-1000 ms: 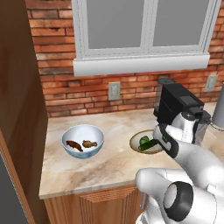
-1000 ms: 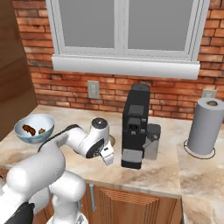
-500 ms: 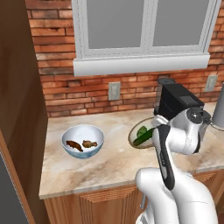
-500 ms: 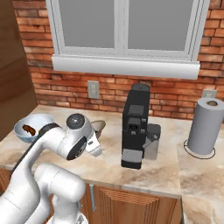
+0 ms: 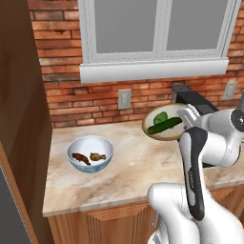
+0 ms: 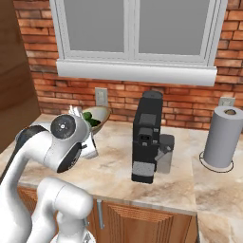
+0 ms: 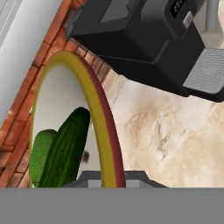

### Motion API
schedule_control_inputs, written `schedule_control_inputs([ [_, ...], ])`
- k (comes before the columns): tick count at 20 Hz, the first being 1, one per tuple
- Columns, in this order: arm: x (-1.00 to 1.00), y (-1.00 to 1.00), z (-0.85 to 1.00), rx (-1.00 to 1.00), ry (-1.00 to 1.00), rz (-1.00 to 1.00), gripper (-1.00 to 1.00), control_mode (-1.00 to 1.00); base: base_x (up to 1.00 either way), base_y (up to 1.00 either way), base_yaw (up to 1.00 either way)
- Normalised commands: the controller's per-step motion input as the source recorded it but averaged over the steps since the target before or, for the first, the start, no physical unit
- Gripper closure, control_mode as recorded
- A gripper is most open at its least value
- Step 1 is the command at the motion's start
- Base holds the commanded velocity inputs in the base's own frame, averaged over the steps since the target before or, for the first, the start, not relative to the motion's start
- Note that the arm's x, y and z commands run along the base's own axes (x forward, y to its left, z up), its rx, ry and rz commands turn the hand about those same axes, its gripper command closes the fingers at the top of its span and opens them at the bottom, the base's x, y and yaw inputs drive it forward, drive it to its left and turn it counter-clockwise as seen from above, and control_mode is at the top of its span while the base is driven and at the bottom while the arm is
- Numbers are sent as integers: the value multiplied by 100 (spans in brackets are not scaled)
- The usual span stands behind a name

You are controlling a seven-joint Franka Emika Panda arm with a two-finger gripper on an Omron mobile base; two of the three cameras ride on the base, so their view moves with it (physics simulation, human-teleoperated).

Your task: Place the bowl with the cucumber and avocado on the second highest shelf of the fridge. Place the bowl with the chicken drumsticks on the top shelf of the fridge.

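Observation:
A shallow yellow-rimmed bowl hangs tilted above the counter, close to the brick wall. It holds the dark green cucumber and the lighter avocado. My gripper is shut on the bowl's right rim. In the hand view the rim runs down between my fingers, with the cucumber and avocado lying against the bowl's inside. From the right base view the bowl shows just past my wrist. A white bowl with two brown chicken drumsticks rests on the counter's left. The fridge shelves are out of view.
A black coffee machine stands on the counter right beside the lifted bowl. A paper towel roll is further right. A brown wooden cabinet walls off the left side, and the window sill juts out above.
The cucumber and avocado bowl has come up off the counter and tilted, carried by my gripper as the arm rose. The drumstick bowl has not moved.

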Motion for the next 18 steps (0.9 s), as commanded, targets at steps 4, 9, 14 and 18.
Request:
schedule_control_inputs([
  [4, -78, 0, 68, 28, 0, 0, 100, -100, 0, 0, 0],
  [9, -63, 0, 10, 3, -4, 0, 100, -100, 0, 0, 0],
  [14, -23, 1, 0, 0, 0, 0, 100, -100, 0, 0, 0],
  [18, 0, 0, 0, 0, 0, 0, 100, 100, -11, 0, 8],
])
